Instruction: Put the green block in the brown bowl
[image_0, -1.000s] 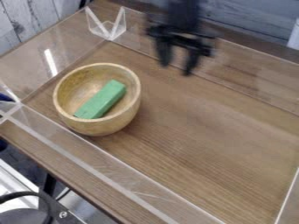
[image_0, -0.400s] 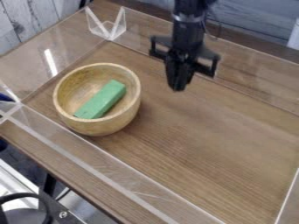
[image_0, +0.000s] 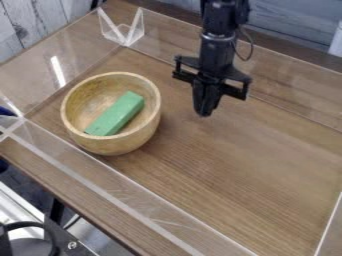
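1. A clear wall (image_0: 30, 128) edges the table (image_0: 254, 170) on the left, running from about 9 o'clock down toward 5 o'clock of the view.
2. The bowl (image_0: 80, 137) sits on the table at roughly 9 o'clock from the view's centre, near the left wall but not touching it as far as can be seen.
3. The block (image_0: 115, 113) lies inside the bowl, resting on its pale floor. Its long axis runs from 7 o'clock to 1 o'clock, and its upper end is near the bowl's right wall.
4. A small clear bracket (image_0: 123, 27) stands at about 11 o'clock, at the far edge of the table, well apart from the bowl.
5. The gripper (image_0: 206, 110) hangs at about 1 o'clock from centre, to the right of the bowl and apart from it. It points straight down at bare wood.
6. Its fingers are clenched together into one dark tip, with nothing between them.
7. The tip is low over the table; whether it touches the wood cannot be told.
8. The table's right half, from 2 o'clock to 5 o'clock, is plain wood grain.
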